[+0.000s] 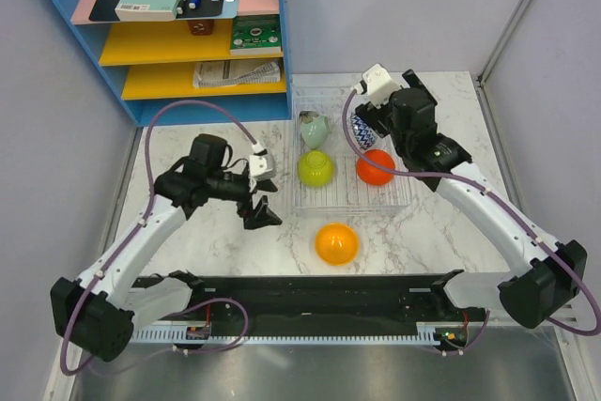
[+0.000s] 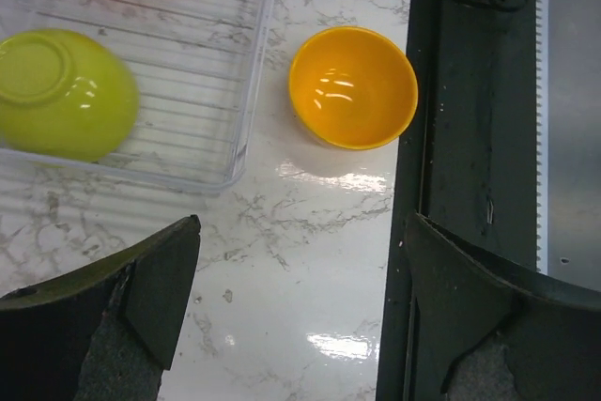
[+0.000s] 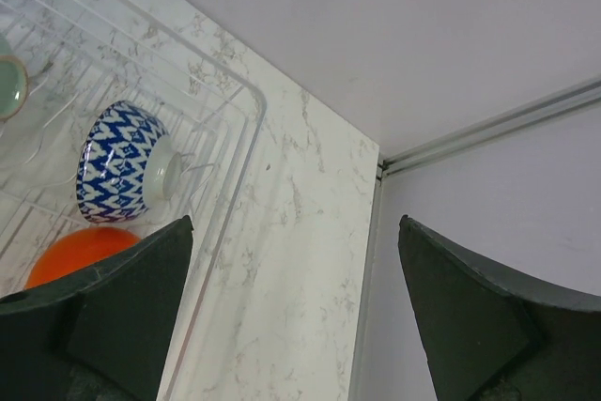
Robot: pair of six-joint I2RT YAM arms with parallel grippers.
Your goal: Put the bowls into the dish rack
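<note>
- Bowls: four of the five already sit inside the clear dish rack [image 1: 352, 206]; the orange bowl [image 2: 352, 86] alone is out on the table [image 2: 282, 260].
- It stands mouth up, just beside the rack's near wall, between that wall and the black rail [image 2: 470, 138] at the arms' bases.
- In the rack, the lime green bowl [image 2: 61, 91] lies upside down and the red bowl [image 1: 375, 167] is next to it. Further back, the grey-green bowl [image 1: 314, 129] is tipped on edge and the patterned bowl [image 3: 120, 161] lies on its side.
- Left gripper [image 2: 305, 221]: jaws spread wide, holding nothing, hanging over bare table with the orange bowl ahead of it.
- Right gripper [image 3: 295, 223]: jaws also spread wide and empty, up over the far end of the rack near the patterned bowl.
- Handling, as a judgement: the orange bowl looks small, stiff and light, and its glossy skin throws bright highlights, so it is probably slippery.
- The round outside gives flat fingers little to bite on, so squeezing across the belly risks it squirting out.
- The rim is the better hold, with one finger inside the mouth and one outside, pinching the wall.
- The rim on the side away from the rack leaves more room for the outer finger.
- If it is ceramic it may chip, so it should be set gently onto the rack's ribs.
</note>
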